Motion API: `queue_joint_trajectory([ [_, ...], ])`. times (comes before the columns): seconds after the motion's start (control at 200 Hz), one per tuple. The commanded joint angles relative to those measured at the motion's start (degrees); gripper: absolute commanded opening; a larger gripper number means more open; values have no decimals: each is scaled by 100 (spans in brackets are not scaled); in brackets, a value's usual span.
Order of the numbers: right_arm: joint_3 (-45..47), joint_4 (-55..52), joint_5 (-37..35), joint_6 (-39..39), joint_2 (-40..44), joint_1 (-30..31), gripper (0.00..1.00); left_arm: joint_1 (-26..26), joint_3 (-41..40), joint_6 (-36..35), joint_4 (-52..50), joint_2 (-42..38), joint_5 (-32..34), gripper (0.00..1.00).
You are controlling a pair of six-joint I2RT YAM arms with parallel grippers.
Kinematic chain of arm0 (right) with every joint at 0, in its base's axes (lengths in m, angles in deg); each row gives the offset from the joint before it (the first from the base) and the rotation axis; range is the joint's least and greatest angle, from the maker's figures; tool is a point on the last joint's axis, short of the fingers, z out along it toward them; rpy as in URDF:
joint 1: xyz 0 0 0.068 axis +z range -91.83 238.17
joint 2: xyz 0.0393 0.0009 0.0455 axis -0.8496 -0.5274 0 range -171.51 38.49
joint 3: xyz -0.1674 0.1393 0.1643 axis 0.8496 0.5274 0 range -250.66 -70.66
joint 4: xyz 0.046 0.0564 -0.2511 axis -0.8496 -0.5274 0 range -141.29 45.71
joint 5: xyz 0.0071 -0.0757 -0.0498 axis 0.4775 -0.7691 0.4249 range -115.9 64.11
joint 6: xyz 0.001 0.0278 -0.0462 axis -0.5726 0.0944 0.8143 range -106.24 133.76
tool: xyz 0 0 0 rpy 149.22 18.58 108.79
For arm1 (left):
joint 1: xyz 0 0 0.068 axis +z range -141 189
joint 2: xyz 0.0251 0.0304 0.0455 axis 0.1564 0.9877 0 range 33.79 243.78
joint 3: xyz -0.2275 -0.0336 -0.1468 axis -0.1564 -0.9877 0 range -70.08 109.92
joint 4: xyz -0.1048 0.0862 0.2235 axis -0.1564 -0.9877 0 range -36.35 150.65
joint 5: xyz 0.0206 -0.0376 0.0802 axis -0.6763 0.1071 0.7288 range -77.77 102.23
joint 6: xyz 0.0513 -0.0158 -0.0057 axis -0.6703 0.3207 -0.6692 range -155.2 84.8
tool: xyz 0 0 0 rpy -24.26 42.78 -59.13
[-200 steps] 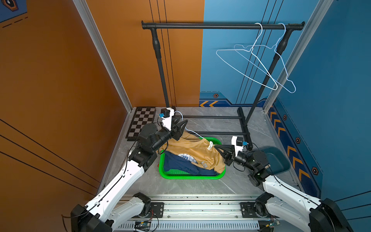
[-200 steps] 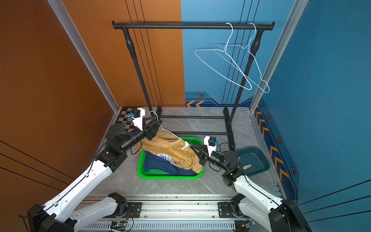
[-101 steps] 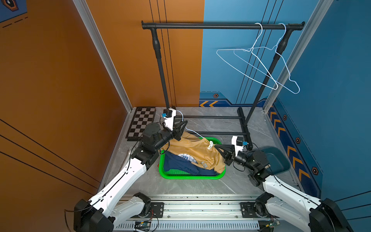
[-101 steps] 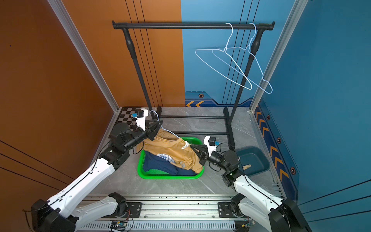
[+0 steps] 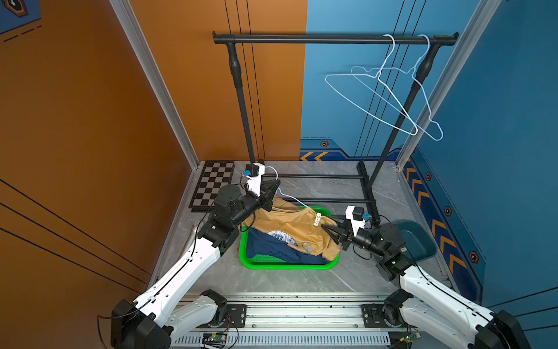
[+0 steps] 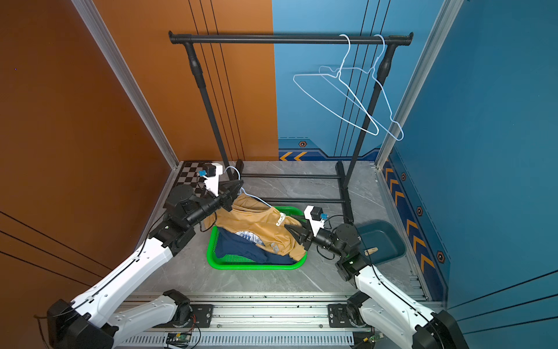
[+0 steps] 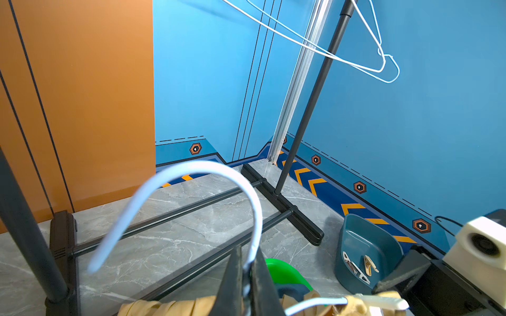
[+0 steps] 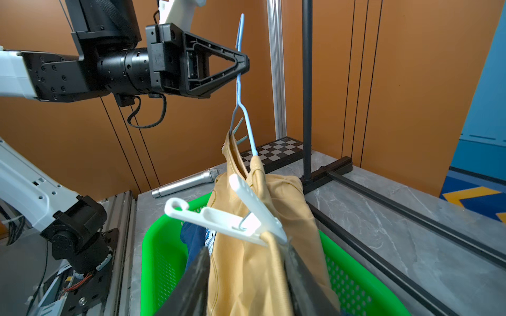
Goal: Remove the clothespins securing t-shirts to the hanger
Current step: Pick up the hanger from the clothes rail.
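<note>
A mustard t-shirt (image 5: 290, 226) (image 6: 256, 220) lies over a navy t-shirt (image 5: 265, 244) in a green tray (image 5: 287, 266). It hangs on a pale blue wire hanger (image 8: 241, 82). My left gripper (image 5: 273, 189) (image 7: 247, 262) is shut on the hanger's neck, just under the hook (image 7: 208, 167). A white clothespin (image 5: 317, 219) (image 8: 246, 216) clamps the shirt's shoulder. My right gripper (image 5: 327, 232) (image 8: 246, 254) is open just below that clothespin, with yellow cloth between its fingers. A pale green clothespin (image 8: 238, 126) sits near the hanger's neck.
A teal bin (image 5: 419, 241) (image 7: 367, 238) right of the tray holds loose clothespins (image 7: 356, 266). Behind stands a black garment rack (image 5: 332, 39) with two bare hangers (image 5: 392, 99) and floor bars (image 5: 326, 175). A checkerboard (image 5: 213, 187) and a microphone (image 8: 186, 182) lie at the left.
My left gripper has closed on the hanger's neck. My right gripper has gone from shut to open beside the yellow shirt. The bare hangers on the rail have swung slightly.
</note>
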Motion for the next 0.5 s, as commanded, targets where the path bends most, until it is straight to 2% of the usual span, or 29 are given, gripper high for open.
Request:
queue_joint_trajectory([
  [0.0, -338, -1176, -73, 591, 310, -1, 56, 32, -70, -126, 151, -169, -88, 0],
  [0.225, -1083, -3367, -504, 1734, 685, -14, 79, 9, -70, -213, 147, -242, -117, 0],
  [0.49, -2355, -5539, -1178, 3245, 661, 16, 84, -187, -125, -414, 31, -399, -30, 0],
])
